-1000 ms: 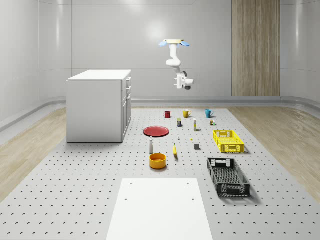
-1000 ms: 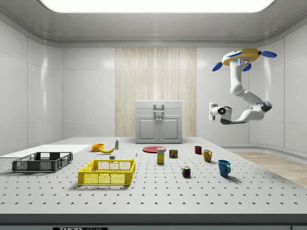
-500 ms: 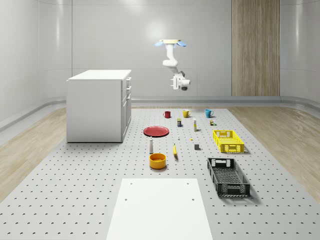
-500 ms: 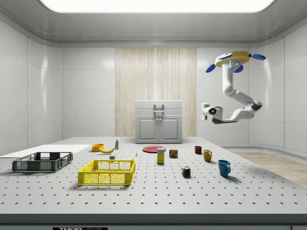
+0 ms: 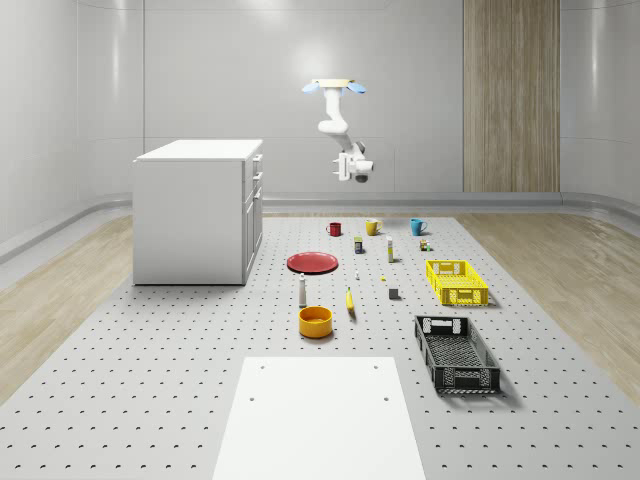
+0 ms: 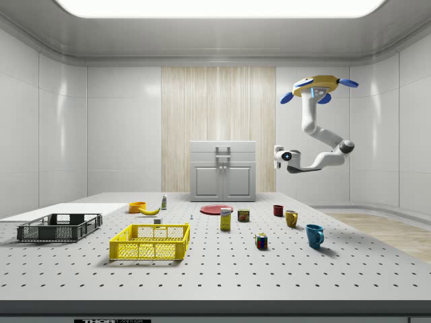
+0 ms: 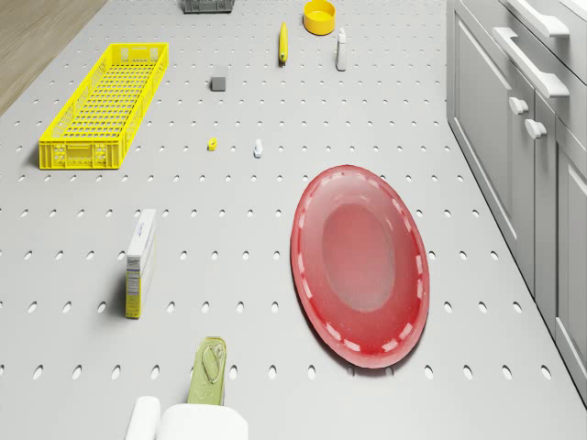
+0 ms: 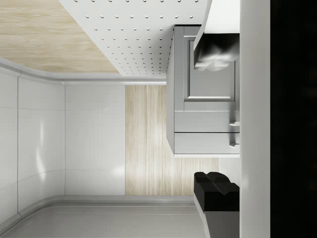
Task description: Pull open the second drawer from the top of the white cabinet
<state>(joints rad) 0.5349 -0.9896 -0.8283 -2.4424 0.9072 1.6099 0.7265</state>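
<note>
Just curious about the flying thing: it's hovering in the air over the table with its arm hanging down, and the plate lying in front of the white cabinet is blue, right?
Not quite: the plate is red, as the whole-scene view shows. The drone does hover over the table, arm hanging, near the white cabinet.

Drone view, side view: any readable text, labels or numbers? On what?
None can be read.
Yellow-and-white box: print on its side, too blurred to read.
Green tin: no lettering legible.
Dark strip on the table's front edge: lettering cut off, unreadable.
</note>
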